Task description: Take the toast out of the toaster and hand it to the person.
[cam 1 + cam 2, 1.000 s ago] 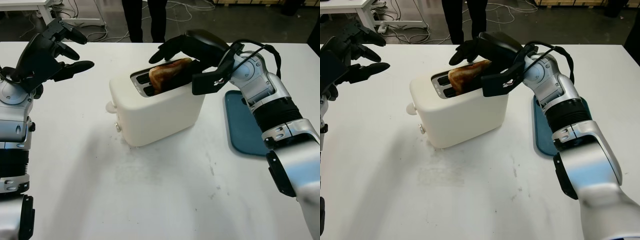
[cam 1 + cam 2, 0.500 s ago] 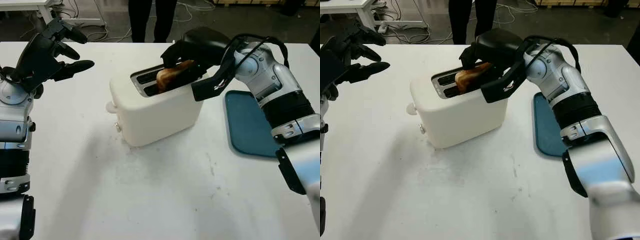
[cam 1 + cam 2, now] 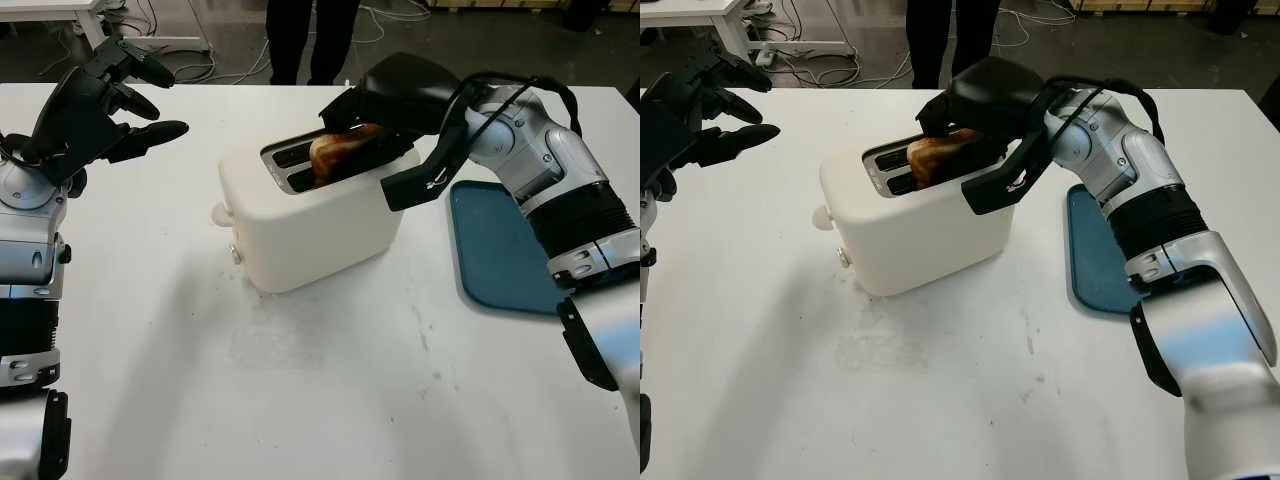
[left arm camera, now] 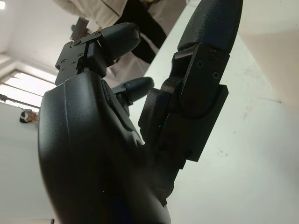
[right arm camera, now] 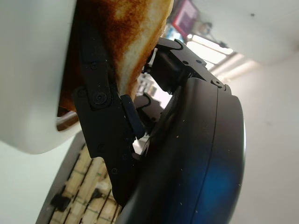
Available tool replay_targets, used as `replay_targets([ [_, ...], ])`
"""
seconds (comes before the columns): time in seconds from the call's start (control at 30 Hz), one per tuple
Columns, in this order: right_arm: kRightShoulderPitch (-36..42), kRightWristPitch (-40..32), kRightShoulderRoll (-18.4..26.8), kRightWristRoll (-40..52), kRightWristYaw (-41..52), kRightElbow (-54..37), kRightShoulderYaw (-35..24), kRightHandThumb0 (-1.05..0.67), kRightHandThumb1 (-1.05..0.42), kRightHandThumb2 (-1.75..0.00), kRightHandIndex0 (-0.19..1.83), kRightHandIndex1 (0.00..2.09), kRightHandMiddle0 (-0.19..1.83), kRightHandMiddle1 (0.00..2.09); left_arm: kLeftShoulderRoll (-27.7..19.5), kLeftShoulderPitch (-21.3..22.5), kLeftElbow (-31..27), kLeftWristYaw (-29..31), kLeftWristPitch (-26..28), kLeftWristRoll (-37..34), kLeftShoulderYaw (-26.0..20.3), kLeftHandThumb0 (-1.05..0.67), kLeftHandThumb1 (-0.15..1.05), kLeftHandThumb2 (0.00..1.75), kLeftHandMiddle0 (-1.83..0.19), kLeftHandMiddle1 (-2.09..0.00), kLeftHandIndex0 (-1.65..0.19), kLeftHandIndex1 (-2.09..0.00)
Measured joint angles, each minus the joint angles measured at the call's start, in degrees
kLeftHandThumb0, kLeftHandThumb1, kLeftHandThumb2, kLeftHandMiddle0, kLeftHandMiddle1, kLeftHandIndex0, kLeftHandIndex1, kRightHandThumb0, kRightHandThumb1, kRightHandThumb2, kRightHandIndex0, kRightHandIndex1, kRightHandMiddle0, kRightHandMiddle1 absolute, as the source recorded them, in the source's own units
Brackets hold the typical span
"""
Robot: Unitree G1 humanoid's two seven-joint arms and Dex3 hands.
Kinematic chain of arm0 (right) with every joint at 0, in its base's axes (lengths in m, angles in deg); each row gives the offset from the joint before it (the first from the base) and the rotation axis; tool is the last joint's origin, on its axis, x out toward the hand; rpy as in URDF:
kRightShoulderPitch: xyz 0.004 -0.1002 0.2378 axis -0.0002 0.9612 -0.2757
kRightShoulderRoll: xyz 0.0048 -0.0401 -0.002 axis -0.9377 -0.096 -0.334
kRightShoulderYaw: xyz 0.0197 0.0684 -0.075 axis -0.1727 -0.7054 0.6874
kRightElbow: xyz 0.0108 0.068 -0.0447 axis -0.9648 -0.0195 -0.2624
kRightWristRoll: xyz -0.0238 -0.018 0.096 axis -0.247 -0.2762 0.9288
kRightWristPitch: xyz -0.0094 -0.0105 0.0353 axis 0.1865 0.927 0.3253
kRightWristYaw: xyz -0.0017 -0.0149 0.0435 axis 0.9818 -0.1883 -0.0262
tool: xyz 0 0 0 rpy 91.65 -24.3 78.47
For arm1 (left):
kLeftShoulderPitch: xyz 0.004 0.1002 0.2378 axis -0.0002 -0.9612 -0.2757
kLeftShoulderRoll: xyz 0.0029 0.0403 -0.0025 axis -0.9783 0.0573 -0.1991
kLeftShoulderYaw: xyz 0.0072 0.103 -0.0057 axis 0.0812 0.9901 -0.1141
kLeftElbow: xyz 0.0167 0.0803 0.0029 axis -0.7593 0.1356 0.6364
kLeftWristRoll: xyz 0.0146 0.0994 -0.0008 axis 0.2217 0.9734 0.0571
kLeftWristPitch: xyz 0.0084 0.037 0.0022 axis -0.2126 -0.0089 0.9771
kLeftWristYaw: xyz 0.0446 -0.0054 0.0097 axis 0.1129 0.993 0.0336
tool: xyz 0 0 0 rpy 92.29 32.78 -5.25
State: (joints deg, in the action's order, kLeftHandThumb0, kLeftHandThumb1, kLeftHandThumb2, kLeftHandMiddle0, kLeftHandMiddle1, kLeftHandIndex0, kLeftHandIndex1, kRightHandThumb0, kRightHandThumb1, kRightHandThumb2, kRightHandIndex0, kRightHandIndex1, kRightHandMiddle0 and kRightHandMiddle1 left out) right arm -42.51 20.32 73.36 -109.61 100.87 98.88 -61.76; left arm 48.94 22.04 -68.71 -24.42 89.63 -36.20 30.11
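Left eye view: cream-white two-slot plastic toaster [image 3: 312,220] stands mid-table on the white tabletop [image 3: 300,400]; browned slice of toast [image 3: 335,155] sticks up out of the slot nearer the robot, partly raised, its right end hidden under the black right hand [image 3: 385,105], whose fingers close around the slice from above. Black left hand [image 3: 95,105] is raised over the table's left side, open, holding nothing, well apart from the toaster. Flat teal-blue tray [image 3: 495,245] lies to the right of the toaster, partly covered by the right forearm. A person's dark trouser legs [image 3: 305,40] stand beyond the far table edge, cut off above the thigh. Right eye view: same layout; the toast's lower part stays hidden inside the slot. Left wrist view: left hand's fingers [image 4: 201,70] extended over bare white tabletop, nothing between them. Right wrist view: a black finger [image 5: 100,121] presses against the toast's browned face beside the toaster's white wall; other fingers hard to make out.
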Motion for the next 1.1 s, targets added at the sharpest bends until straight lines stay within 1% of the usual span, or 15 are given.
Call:
replay_targets([
  [0.1, -0.31, 1.1, -0.12, 2.1, -1.92, 2.61, -2.13, -0.46, -0.92, -0.37, 1.07, 1.75, 0.8, 1.75, 0.0, -0.06, 0.0, -0.12, 0.0, 0.0, -0.01, -1.05, 0.9, 0.0, 0.0, -1.61, -0.02, -1.52],
  [0.2, -1.41, 2.25, -0.13, 5.52, -2.15, 6.21, -4.54, -0.43, -0.92, -0.37, 1.0, 1.75, 0.76, 1.75, 0.01, -0.15, 0.0, -0.21, 0.01, 0.0, -0.03, -1.05, 0.9, 0.0, 0.0, -1.61, -0.01, -1.51],
  [0.33, -5.18, 3.22, -0.13, 12.21, 0.2, 12.18, -8.71, -0.43, -0.92, -0.42, 0.93, 1.75, 0.68, 1.75, 0.0, -0.27, 0.0, -0.22, 0.04, 0.02, -0.02, -1.05, 0.91, 0.0, 0.0, -1.61, -0.01, -1.51],
  [0.43, -8.32, 3.96, -0.06, 16.95, 1.87, 16.76, -11.96, -0.48, -0.92, -0.42, 0.96, 1.75, 0.7, 1.75, 0.01, -0.28, 0.0, -0.3, 0.04, 0.03, -0.02, -1.05, 0.91, 0.0, 0.0, -1.61, -0.01, -1.52],
  [0.53, -10.28, 4.1, 0.44, 17.39, 0.35, 19.96, -13.58, -0.52, -0.92, -0.41, 0.97, 1.75, 0.72, 1.75, 0.01, -0.29, 0.0, -0.49, 0.04, 0.03, -0.02, -1.05, 0.91, 0.0, 0.0, -1.61, -0.01, -1.52],
  [0.57, -10.76, 3.98, 0.62, 17.39, -0.34, 20.99, -14.06, -0.51, -0.92, -0.42, 0.97, 1.75, 0.72, 1.75, 0.01, -0.29, 0.0, -0.6, 0.04, 0.03, -0.02, -1.05, 0.91, 0.0, 0.0, -1.61, -0.01, -1.52],
  [0.7, -12.65, 2.16, 0.83, 19.82, -1.04, 25.79, -17.32, -0.54, -0.92, -0.36, 1.0, 1.75, 0.78, 1.75, 0.01, -0.29, 0.0, -0.65, 0.03, 0.02, -0.02, -1.05, 0.9, 0.0, 0.0, -1.62, -0.01, -1.52],
  [0.8, -13.35, -0.02, 0.88, 19.95, -3.67, 28.54, -18.74, -0.54, -0.92, -0.34, 1.03, 1.75, 0.81, 1.75, 0.01, -0.29, 0.01, -0.65, 0.0, 0.01, -0.02, -1.05, 0.91, 0.0, 0.0, -1.62, -0.01, -1.52],
  [0.9, -13.45, -4.5, 0.18, 20.72, -7.61, 30.47, -20.24, -0.46, -0.92, -0.32, 1.02, 1.75, 0.8, 1.75, 0.01, -0.3, 0.03, -0.65, 0.0, 0.0, -0.02, -1.05, 0.91, 0.0, 0.0, -1.62, -0.01, -1.52],
  [0.97, -13.45, -6.59, -0.47, 20.62, -11.93, 31.37, -20.34, -0.4, -0.92, -0.36, 0.87, 1.75, 0.66, 1.75, 0.01, -0.3, 0.03, -0.65, 0.0, 0.01, -0.02, -1.05, 0.91, 0.0, 0.0, -1.61, -0.01, -1.52],
  [1.03, -13.44, -8.11, -1.0, 20.6, -14.67, 32.55, -20.33, -0.35, -0.92, -0.38, 0.87, 1.75, 0.65, 1.75, 0.01, -0.3, 0.03, -0.66, 0.0, 0.01, -0.02, -1.05, 0.91, 0.0, 0.0, -1.61, -0.01, -1.53],
  [1.1, -13.35, -8.66, -1.48, 20.6, -15.88, 33.81, -20.35, -0.32, -0.92, -0.37, 0.93, 1.75, 0.7, 1.75, 0.01, -0.3, 0.05, -0.65, 0.0, 0.01, -0.02, -1.05, 0.91, 0.0, 0.0, -1.62, 0.0, -1.53],
])
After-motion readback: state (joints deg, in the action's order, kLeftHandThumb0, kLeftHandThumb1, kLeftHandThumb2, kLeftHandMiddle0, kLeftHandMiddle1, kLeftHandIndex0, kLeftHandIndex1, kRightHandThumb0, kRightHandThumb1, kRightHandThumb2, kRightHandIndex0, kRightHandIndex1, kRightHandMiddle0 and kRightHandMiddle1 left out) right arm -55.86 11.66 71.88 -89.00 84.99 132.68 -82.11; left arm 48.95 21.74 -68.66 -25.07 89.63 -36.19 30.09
